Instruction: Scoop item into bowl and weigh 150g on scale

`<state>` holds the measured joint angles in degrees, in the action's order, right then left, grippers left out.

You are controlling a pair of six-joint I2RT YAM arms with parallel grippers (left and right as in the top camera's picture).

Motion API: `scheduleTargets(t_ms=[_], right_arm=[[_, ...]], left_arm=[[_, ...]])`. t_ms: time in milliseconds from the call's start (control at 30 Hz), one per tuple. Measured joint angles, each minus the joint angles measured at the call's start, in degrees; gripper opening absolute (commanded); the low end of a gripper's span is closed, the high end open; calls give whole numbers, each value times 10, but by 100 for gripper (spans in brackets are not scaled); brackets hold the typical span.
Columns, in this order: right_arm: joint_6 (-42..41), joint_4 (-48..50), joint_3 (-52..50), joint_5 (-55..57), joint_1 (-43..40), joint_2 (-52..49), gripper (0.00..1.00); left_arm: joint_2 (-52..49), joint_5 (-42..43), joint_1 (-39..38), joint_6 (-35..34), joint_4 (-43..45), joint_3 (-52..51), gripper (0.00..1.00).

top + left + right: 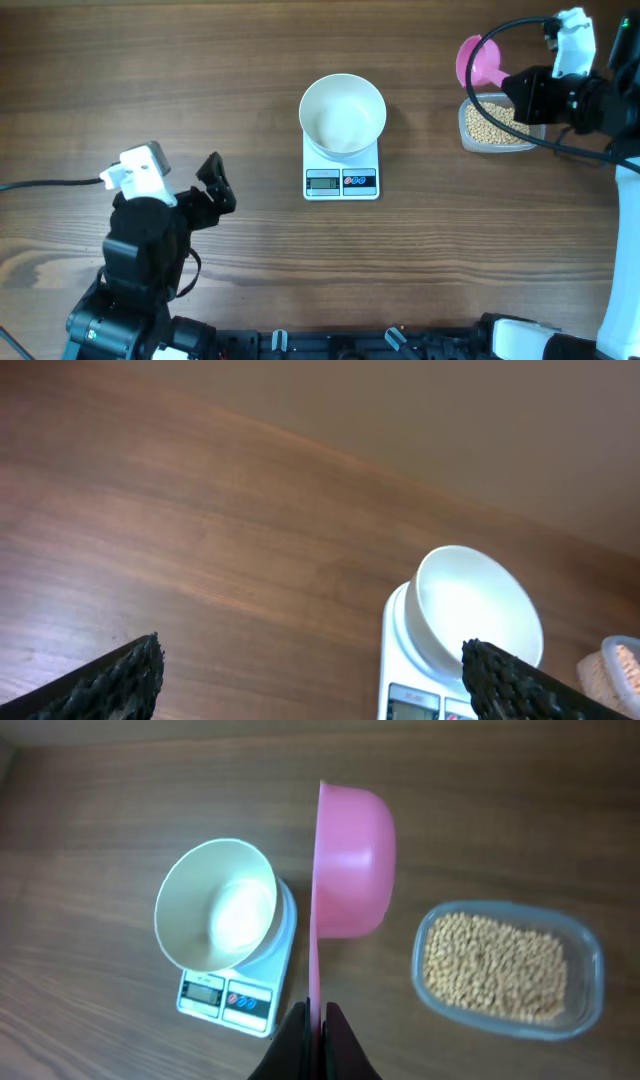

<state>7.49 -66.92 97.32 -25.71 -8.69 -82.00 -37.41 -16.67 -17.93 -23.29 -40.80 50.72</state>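
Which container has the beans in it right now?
The clear plastic tub at the far right: it alone holds beans. The white bowl on the scale is empty, and the pink scoop in the right gripper shows none.

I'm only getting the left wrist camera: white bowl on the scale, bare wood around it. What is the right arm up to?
Observer: The right claw is shut on the handle of a pink scoop, over the far right of the table.
Operator: Anything in the scoop?
Observer: It looks empty from overhead, plain pink inside.
Operator: There's a sliver of a tub at my right edge. Is that the supply?
Observer: Yes, a clear tub holding a layer of beans, right beside the scoop.
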Motion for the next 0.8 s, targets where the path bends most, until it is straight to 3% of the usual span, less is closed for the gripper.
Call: scheduleTargets(t_ms=[133,333,500,800], right_arm=[[17,59,-1,0,0,0,4],[19,70,-1,50,0,-2,4],[19,75,-1,138,0,-35,4],[1,132,-2,159,0,-58,4]], left_arm=[[-3,0,0,1,-43,0,100],[-3,0,0,1,-97,0,100],[-3,0,0,1,-101,0,100],[-3,0,0,1,-102,0,100]])
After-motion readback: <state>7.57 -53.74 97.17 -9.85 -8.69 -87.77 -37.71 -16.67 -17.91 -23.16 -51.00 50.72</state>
